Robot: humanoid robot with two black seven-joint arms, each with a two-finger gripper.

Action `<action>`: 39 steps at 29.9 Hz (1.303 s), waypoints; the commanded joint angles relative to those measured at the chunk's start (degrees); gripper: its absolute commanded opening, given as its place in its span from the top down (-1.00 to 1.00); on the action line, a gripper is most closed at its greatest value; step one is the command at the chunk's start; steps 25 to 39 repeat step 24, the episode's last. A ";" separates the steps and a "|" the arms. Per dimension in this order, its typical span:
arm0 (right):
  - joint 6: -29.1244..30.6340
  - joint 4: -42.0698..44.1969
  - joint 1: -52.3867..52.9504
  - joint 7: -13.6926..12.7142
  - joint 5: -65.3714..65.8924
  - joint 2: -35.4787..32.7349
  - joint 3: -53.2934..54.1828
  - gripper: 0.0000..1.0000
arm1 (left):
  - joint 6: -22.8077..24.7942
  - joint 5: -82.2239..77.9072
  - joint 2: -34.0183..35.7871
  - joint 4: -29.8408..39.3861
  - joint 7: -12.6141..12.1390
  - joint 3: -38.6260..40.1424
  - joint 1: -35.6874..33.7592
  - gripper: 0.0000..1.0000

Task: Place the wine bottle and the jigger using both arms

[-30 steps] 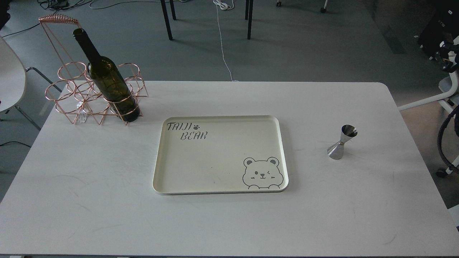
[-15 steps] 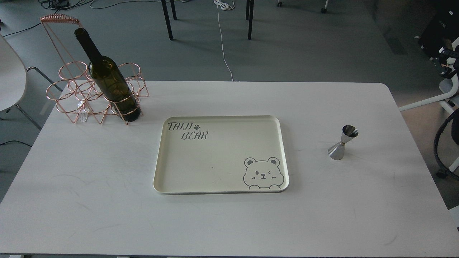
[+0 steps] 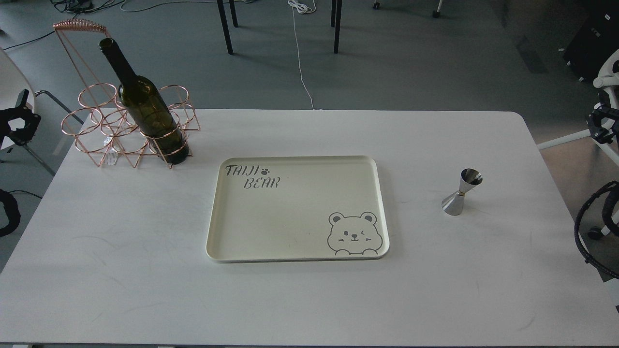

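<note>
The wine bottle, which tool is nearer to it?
Left. The left tool sits just off the table left of the wine bottle; the right tool is far across.

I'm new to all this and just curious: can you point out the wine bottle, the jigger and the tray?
wine bottle (image 3: 147, 108), head view, on its green body.
jigger (image 3: 454, 204), head view, on its lower cone.
tray (image 3: 295, 212), head view, on its bare floor.
</note>
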State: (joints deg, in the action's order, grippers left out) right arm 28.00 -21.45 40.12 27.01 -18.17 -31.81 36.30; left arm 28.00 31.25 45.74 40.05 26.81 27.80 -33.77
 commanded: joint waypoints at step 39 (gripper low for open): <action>0.00 1.85 1.19 -4.78 -0.03 9.14 0.08 -0.99 | 0.00 -0.49 -9.36 -12.45 -2.38 3.31 0.02 -0.97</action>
